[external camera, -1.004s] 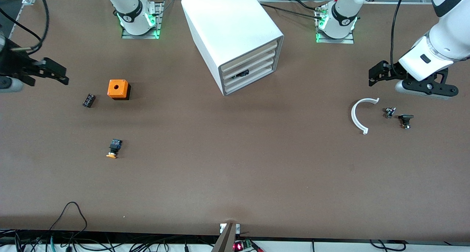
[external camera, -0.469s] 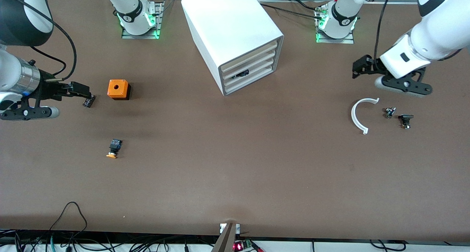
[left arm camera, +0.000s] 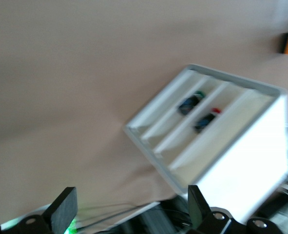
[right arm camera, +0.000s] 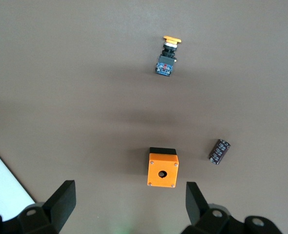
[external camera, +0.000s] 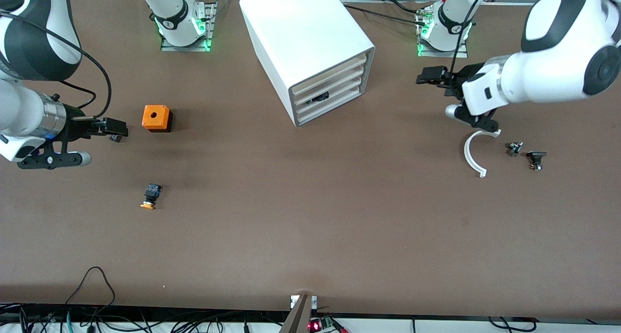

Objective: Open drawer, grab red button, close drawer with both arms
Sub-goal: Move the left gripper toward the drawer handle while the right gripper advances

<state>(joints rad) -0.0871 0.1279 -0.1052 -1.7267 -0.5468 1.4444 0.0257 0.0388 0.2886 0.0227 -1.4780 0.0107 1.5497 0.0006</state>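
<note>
White cabinet (external camera: 310, 46) and orange cube (external camera: 156, 118) show no legible writing.

A wide brown counter (external camera: 310, 236) fills the view, evenly lit. Black cables (external camera: 92, 294) lie along its near edge, and green lights (external camera: 206, 44) glow at its top.

We note an orange cube (external camera: 156, 118) with a top hole toward the right arm's end; a dark capacitor (right arm camera: 219, 150) lies beside it, and a yellow-capped button (external camera: 150, 196) nearer the camera. Toward the left arm's end: white arc (external camera: 474, 152), two small dark parts (external camera: 514, 148) (external camera: 536, 158).
</note>
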